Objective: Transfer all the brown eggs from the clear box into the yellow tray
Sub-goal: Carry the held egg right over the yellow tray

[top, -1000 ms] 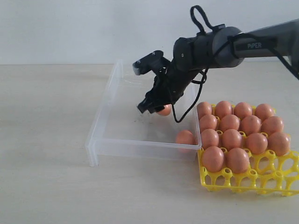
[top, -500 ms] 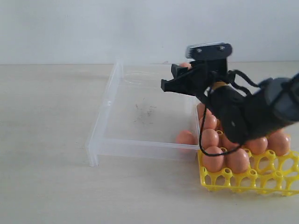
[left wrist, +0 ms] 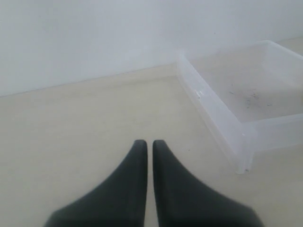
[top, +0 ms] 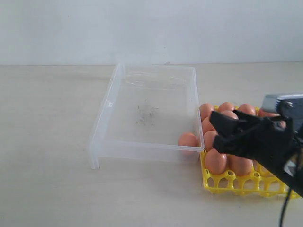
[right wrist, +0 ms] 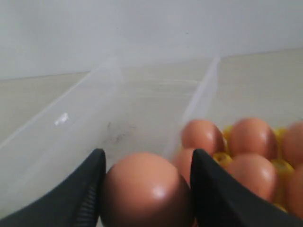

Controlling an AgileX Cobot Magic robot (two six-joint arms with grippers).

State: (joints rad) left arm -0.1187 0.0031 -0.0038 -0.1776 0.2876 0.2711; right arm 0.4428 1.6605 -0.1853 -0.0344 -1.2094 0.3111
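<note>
From above, the clear box [top: 106, 127] is open to reach into. Only a lone egg [top: 188, 140] lies on its floor, in the near corner against the wall next to the yellow tray [top: 227, 183]. The tray cells I can see are filled with brown eggs [top: 207, 111]. The right gripper [right wrist: 147, 163], clamped on a held egg [right wrist: 142, 194], hangs over the tray's near right part and blocks it.

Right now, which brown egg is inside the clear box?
The lone egg in the box corner beside the yellow tray; others are in it or the right pincer.
</note>
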